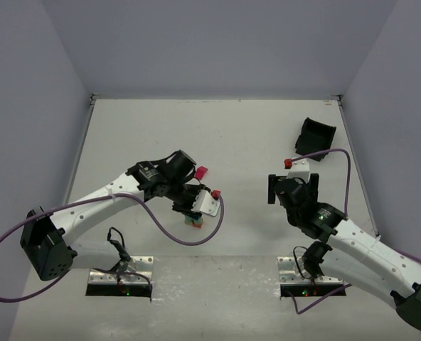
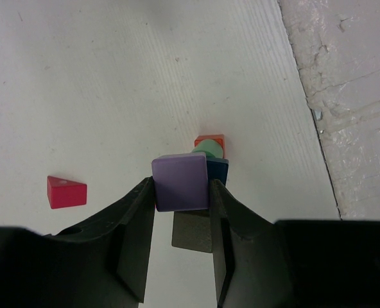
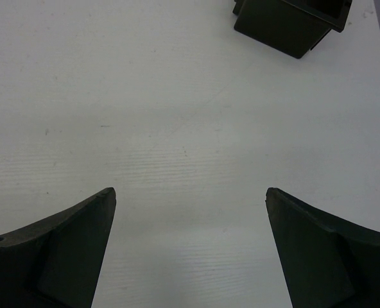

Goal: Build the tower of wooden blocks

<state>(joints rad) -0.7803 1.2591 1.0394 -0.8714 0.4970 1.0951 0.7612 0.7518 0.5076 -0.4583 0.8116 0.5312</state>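
My left gripper (image 2: pixel 181 184) is shut on a purple cube (image 2: pixel 180 179), its fingers pressing the cube's two sides. Right under and behind the cube stands the tower (image 2: pixel 210 154): a red block at the base, a green one above it, then a dark blue one (image 2: pixel 219 169). Whether the cube touches the blue block I cannot tell. In the top view the left gripper (image 1: pixel 194 208) hangs over the tower (image 1: pixel 193 222). A magenta-red wedge block (image 2: pixel 66 191) lies loose on the table (image 1: pixel 201 172). My right gripper (image 3: pixel 190 192) stands wide open over bare table.
A black plastic bin (image 1: pixel 316 136) lies tipped at the back right, ahead of the right gripper (image 1: pixel 293 183) and at the top of the right wrist view (image 3: pixel 293 19). The table's rough near edge strip (image 2: pixel 357 96) runs close beside the tower.
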